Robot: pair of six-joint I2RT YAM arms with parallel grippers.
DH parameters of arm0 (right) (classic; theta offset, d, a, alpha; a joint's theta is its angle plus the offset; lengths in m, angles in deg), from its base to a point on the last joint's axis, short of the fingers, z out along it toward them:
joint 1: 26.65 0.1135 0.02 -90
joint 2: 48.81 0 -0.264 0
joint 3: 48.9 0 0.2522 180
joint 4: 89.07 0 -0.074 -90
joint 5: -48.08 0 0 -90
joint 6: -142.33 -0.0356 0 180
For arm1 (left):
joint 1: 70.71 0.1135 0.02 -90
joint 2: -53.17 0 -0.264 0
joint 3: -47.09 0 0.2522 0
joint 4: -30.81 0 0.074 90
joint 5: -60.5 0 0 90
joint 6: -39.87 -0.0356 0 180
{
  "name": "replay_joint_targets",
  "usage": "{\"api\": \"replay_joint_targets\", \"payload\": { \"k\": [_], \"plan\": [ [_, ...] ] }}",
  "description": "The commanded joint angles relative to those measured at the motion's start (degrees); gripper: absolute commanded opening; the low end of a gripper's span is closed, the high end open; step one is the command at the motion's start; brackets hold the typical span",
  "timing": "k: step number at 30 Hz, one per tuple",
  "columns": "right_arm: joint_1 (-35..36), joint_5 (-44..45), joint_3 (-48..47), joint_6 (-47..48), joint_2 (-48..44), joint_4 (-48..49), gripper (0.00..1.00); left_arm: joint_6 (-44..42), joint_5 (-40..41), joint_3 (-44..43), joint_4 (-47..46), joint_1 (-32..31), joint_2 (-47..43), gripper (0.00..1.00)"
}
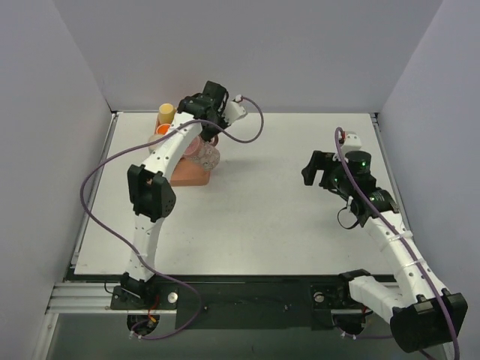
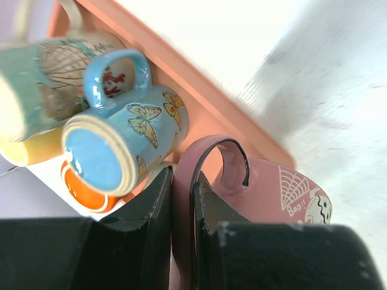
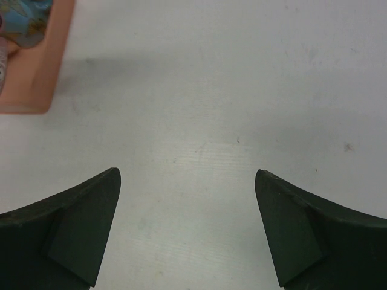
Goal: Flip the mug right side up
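A pink mug [image 2: 272, 193] with a spider web and "Boo!!" print is at the salmon tray [image 2: 199, 90]. My left gripper [image 2: 184, 178] is shut on its black-edged handle [image 2: 233, 154], one finger on each side. In the top view the mug [image 1: 204, 154] shows under the left gripper [image 1: 212, 135] at the tray's right end; whether it rests on the tray I cannot tell. My right gripper [image 1: 319, 169] is open and empty above bare table [image 3: 187, 175], far right of the tray.
On the tray lie a blue butterfly mug [image 2: 121, 145], a teal mug [image 2: 42, 78] and an orange mug [image 2: 84, 190], close beside the pink one. A yellow mug [image 1: 166, 114] stands at the back. The tray's corner [image 3: 30, 78] shows in the right wrist view.
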Motion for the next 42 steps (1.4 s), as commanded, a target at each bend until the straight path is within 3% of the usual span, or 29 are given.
{"api": "replay_joint_targets", "payload": {
  "k": [1, 6, 8, 11, 17, 22, 24, 28, 29, 30, 31, 35, 36, 37, 38, 40, 42],
  "plan": [
    [5.02, -0.25, -9.61, -2.78, 1.03, -0.33, 0.88, 9.45, -12.83, -7.46, 1.11, 0.7, -12.7, 0.0],
    [8.63, -8.84, -21.23, -13.58, 6.56, -1.84, 0.88, 33.05, -41.35, -0.98, -6.96, 6.32, -21.05, 0.0],
    [12.83, -10.88, -24.75, -17.36, 8.15, 1.4, 0.88, 38.44, -45.61, 0.79, -10.04, 6.51, -23.78, 0.0],
    [17.24, -10.9, -27.39, -24.03, 10.26, 6.34, 0.88, 41.54, -49.58, 3.59, -13.9, 6.34, -27.99, 0.0],
    [23.57, -10.28, -26.77, -33.8, 14.91, 25.92, 0.85, 46.9, -51.08, 9.65, -22.43, 6.16, -33.45, 0.0],
    [26.92, -10.28, -31.61, -31.96, 19.84, 24.27, 0.79, 49.28, -54.25, 11.77, -25.43, 5.37, -35.3, 0.0],
    [27.09, -11.06, -30.91, -33.45, 20.72, 26.99, 0.72, 48.76, -54.34, 12.21, -25.61, 5.19, -35.82, 0.0],
    [27.88, -15.11, -31.69, -39.15, 23.27, 33.58, 0.41, 47.96, -53.37, 13.44, -25.87, 5.19, -36.09, 0.0],
    [28.06, -16.33, -32.05, -39.95, 24.23, 35.25, 0.25, 48.14, -53.55, 13.71, -26.05, 5.11, -36.09, 0.0],
    [28.15, -16.78, -32.49, -40.92, 24.68, 35.7, 0.17, 48.31, -53.55, 14.4, -26.57, 5.02, -36.35, 0.0],
    [28.15, -17.22, -32.75, -41.02, 25.12, 35.7, 0.0, 48.31, -53.72, 14.76, -26.84, 4.93, -36.35, 0.0],
    [27.54, -14.69, -32.05, -36.46, 23.29, 27.84, 0.0, 48.23, -53.99, 15.55, -26.84, 6.06, -36.27, 0.0],
    [27.45, -13.54, -32.05, -31.75, 22.67, 21.27, 0.0, 48.23, -53.73, 15.82, -26.58, 6.68, -36.09, 0.17],
    [27.45, -11.09, -32.83, -29.53, 21.44, 17.98, 0.0, 48.49, -53.55, 16.08, -26.4, 7.73, -35.92, 0.26],
    [27.62, -9.68, -33.28, -23.41, 20.73, 9.94, 0.0, 48.66, -53.46, 16.78, -26.4, 8.26, -35.74, 0.45],
    [27.45, -4.58, -33.99, -16.88, 18.63, 0.51, 0.0, 48.49, -52.33, 17.57, -25.62, 9.67, -35.65, 0.69],
    [26.57, 3.31, -32.93, -12.83, 16.7, -5.31, 0.0, 45.08, -49.79, 17.23, -23.52, 10.55, -35.39, 0.82]
  ]
}}
